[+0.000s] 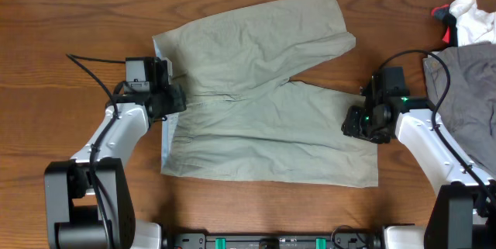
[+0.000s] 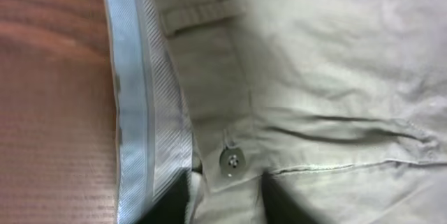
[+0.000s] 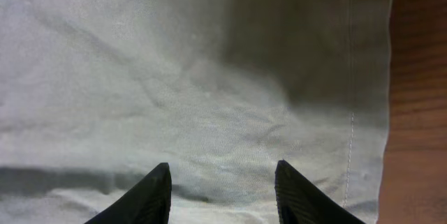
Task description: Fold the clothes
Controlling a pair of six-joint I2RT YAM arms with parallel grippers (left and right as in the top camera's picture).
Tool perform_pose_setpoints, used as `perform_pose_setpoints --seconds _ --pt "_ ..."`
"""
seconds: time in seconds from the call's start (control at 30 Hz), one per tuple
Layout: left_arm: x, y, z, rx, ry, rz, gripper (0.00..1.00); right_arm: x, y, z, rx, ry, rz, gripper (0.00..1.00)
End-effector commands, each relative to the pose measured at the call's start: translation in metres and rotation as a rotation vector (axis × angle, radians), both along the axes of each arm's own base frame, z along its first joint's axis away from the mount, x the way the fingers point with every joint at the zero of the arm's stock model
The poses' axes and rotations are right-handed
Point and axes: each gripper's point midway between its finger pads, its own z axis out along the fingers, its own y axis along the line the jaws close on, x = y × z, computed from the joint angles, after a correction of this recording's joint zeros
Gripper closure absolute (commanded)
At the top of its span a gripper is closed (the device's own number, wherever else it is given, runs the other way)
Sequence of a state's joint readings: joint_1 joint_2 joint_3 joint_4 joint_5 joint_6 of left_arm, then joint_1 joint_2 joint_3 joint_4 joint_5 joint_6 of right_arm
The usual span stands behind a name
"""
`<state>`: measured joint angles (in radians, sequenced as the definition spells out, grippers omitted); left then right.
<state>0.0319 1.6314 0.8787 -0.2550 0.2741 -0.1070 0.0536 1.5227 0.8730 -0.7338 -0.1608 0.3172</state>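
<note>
One pair of shorts (image 1: 256,125) spans left gripper (image 1: 175,98) to right gripper (image 1: 353,122).

Shorts (image 2: 328,70) waistband, pale lining beside wooden table (image 2: 49,98); button (image 2: 231,160) just above parted pincer (image 2: 223,206).

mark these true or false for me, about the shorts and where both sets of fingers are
1. The shorts lie spread open on the table, not yet folded. True.
2. The left fingers are at a leg hem. False: they are at the waistband, either side of the cloth by the button.
3. The right fingers stand apart over a leg of the shorts, close to its hem. True.
4. The grey garment lies on top of the shorts. False: it lies apart from them at the table's right edge, beyond the right arm.
</note>
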Motion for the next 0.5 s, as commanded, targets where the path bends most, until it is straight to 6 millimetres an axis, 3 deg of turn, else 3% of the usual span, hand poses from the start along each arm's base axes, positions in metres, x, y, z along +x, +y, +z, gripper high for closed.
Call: perform_pose_setpoints --seconds 0.0,0.27,0.33,0.47 --pt "0.000 -0.001 -0.006 -0.005 0.023 -0.003 0.56 0.000 -0.001 0.002 0.002 -0.008 0.010 0.53" --pt "-0.005 -0.001 -0.032 -0.008 0.091 -0.003 0.53 0.001 -0.001 0.002 0.002 -0.009 0.010 0.54" --pt "-0.006 -0.001 -0.035 -0.009 0.100 -0.003 0.60 0.001 -0.001 0.002 0.002 -0.009 0.010 0.54" --pt "-0.005 -0.001 -0.035 -0.009 0.096 -0.003 0.88 0.001 -0.001 0.002 0.002 -0.008 0.010 0.54"
